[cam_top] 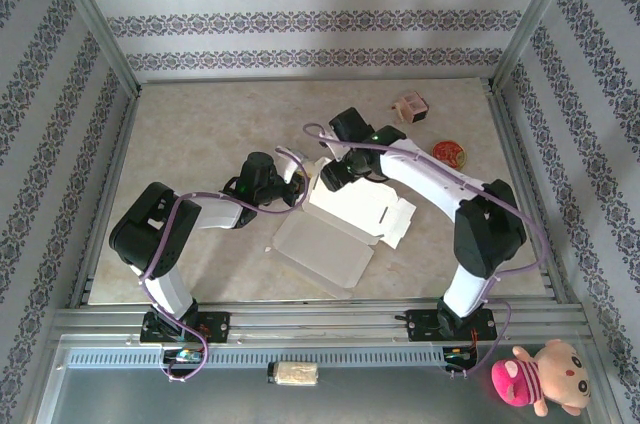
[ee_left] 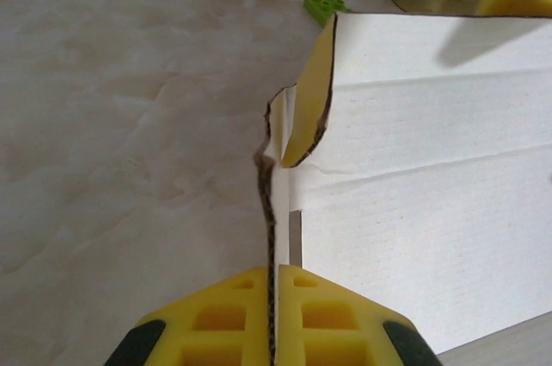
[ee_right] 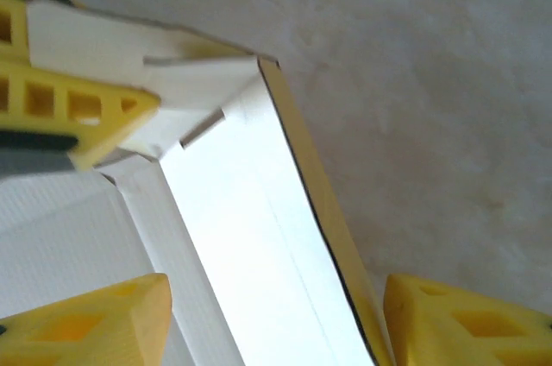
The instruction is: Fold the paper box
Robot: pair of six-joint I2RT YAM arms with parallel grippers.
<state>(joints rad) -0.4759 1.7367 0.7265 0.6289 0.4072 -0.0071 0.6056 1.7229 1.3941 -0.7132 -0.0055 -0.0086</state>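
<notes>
Your paper box (cam_top: 335,244) lies white side up at the middle of the counter (cam_top: 200,144), its long axis running diagonally from far-left to near-right. There is broad bare surface to its left and beyond it, while a pink block (cam_top: 410,106) and a round red tin (cam_top: 450,152) sit well apart at the far right. Your left end effector (ee_left: 272,284) is pressed together, pinching a raised flap edge at the box's far-left corner; your right end effector (ee_right: 276,323) stands spread, straddling an upright side wall whose yellow face turns outward.
</notes>
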